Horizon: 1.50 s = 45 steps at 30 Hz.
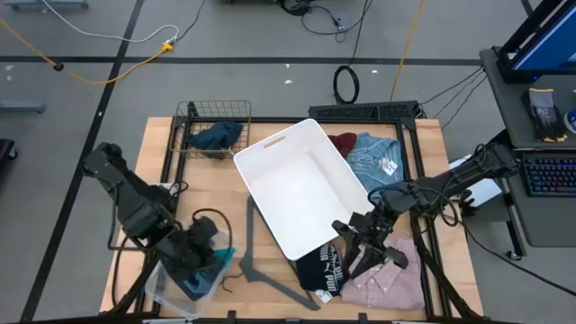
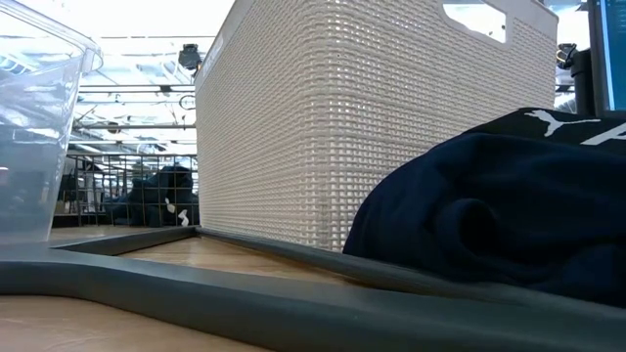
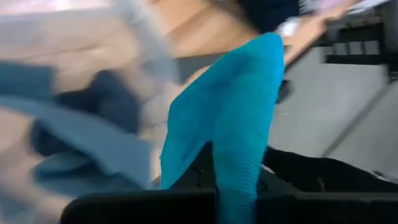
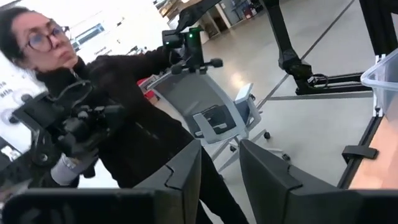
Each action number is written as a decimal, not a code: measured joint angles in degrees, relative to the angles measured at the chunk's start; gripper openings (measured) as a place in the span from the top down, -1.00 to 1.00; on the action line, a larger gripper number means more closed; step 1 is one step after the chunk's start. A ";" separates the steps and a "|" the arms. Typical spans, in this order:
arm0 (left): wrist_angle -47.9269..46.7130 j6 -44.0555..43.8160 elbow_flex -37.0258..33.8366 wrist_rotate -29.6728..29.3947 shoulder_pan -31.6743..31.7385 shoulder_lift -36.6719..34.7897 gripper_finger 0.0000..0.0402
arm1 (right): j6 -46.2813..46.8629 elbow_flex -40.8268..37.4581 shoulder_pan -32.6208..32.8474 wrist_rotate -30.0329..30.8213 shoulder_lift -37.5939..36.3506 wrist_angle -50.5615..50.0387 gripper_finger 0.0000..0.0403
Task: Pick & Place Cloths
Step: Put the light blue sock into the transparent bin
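The left gripper was clamped shut on the teal cloth, which rose in a fold from between its fingers in the left wrist view. From above, that cloth hung at the gripper's tip over a clear plastic bin that sat under the gripper at the near left of the table.

The right gripper hung over the near right of the table with its fingers a little apart and nothing between them. In its wrist view it pointed out into the room, toward a person in dark clothes and an office chair. The black cloth with white print lay just to the gripper's left, partly beneath it. The pink shirt lay spread just below and to its right.

The white basket stood tilted just beyond the right gripper, toward the table's middle. The light-blue shirt and the maroon cloth lay past the basket, farther from the right gripper. The navy cloth lay in a wire basket, well away from both grippers. A grey hanger lay flat between the two grippers.
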 joint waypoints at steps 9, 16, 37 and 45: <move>-13.07 -8.40 -0.06 1.73 -3.38 0.09 1.00 | -7.37 0.00 0.00 5.11 -2.35 -10.81 0.56; -12.95 -13.08 -5.80 2.30 -4.48 0.13 1.00 | -10.99 0.00 0.11 12.53 -6.41 -16.39 0.61; 3.89 -13.35 -23.06 2.54 -4.85 0.17 0.81 | -11.24 0.02 4.31 29.14 -19.74 -34.60 0.76; 3.85 -12.92 -23.06 1.63 -4.81 0.17 0.34 | -5.83 0.02 4.31 28.81 -21.18 -41.73 0.75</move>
